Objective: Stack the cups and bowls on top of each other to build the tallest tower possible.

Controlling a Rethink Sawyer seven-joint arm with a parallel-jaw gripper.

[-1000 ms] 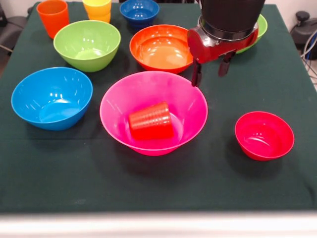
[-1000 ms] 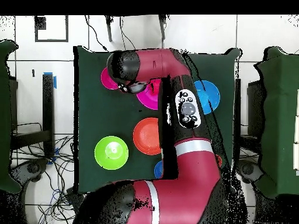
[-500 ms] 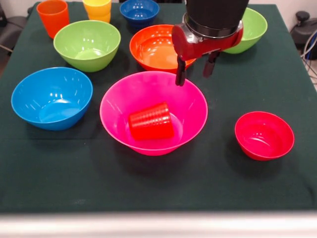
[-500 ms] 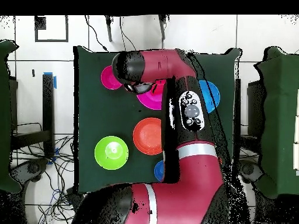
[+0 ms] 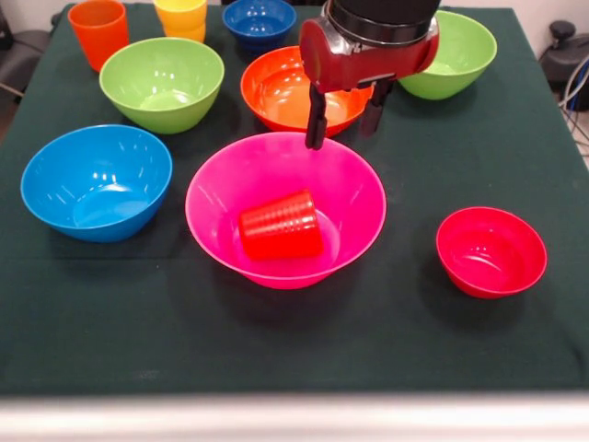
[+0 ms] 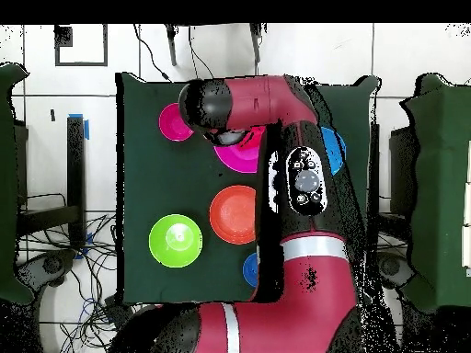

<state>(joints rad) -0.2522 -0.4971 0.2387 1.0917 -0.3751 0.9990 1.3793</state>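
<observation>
Since the frame one second back, your claw (image 5: 340,124) has shifted leftward in the front view, from beside the far lime green bowl (image 5: 448,53) to a position over the gap between the orange bowl (image 5: 293,89) and the far rim of the large pink bowl (image 5: 286,208). Its two dark fingers (image 5: 316,118) hang spread apart, gripping nothing; one tip lies just above the pink rim.

The tower amounts to the pink bowl at mid-surface with a ribbed red cup (image 5: 281,225) lying tipped on its side inside it.

Around it, in the front view: the light blue bowl (image 5: 97,181) sits to the left, the small red bowl (image 5: 490,250) to the right, and the near lime green bowl (image 5: 162,84) at upper left. Along the far edge you see an orange cup (image 5: 98,31), a yellow cup (image 5: 181,17) nested in another, and the small dark blue bowl (image 5: 259,22).

All rest open side up on the dark green surface (image 5: 304,341).

In the overhead view the arm (image 6: 299,188) covers most of the pink bowl (image 6: 235,156).
</observation>
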